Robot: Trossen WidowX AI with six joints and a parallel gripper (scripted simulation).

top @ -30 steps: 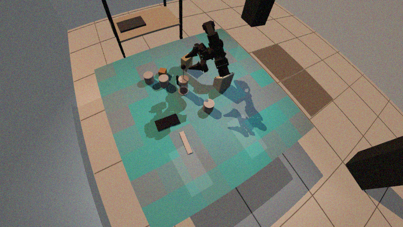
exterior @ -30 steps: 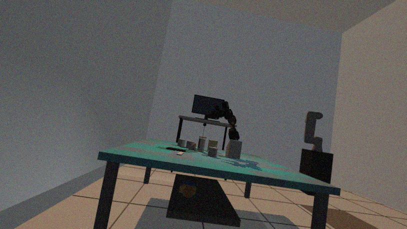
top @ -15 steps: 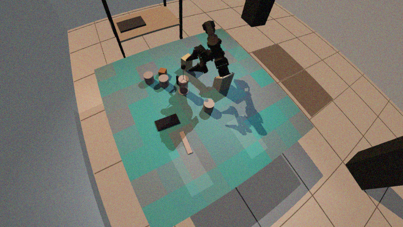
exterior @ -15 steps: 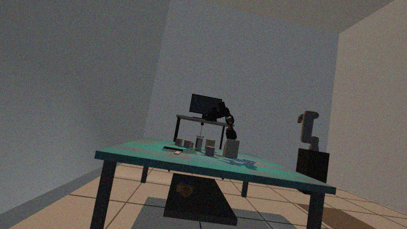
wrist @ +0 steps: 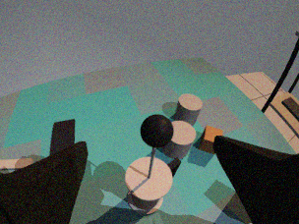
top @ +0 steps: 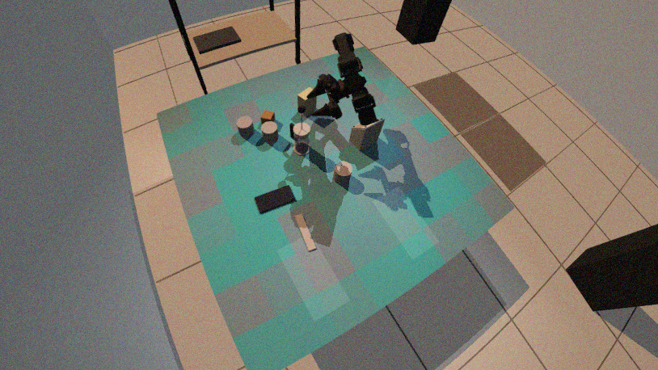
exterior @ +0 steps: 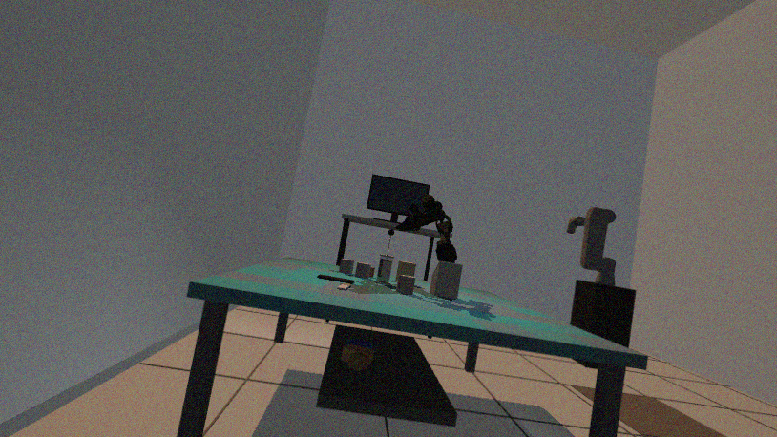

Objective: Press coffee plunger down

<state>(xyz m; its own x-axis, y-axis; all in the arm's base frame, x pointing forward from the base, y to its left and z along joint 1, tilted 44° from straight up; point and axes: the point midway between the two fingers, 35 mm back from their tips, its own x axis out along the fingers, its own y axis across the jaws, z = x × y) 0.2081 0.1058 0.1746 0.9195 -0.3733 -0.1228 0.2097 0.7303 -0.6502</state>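
Observation:
The coffee press (top: 301,131) (exterior: 385,268) (wrist: 149,183) stands upright on the teal patchwork table, with a pale lid and a dark side handle. Its thin rod is raised, and the black ball knob (top: 301,109) (exterior: 390,232) (wrist: 156,131) sits well above the lid. My gripper (top: 312,106) (exterior: 401,226) (wrist: 152,146) is open and empty. Its fingertips are close to the knob, slightly short of it on the arm's side. In the wrist view the knob appears between the two fingers, beyond their tips. I cannot tell any contact.
Two pale cylinders (top: 245,125) (top: 269,131) and an orange cube (top: 267,115) (wrist: 212,133) stand beyond the press. A tan box (top: 305,103) is close to the fingers. Another cylinder (top: 343,174), a tall grey box (top: 363,137), a black slab (top: 275,199) and a light strip (top: 305,232) are also there.

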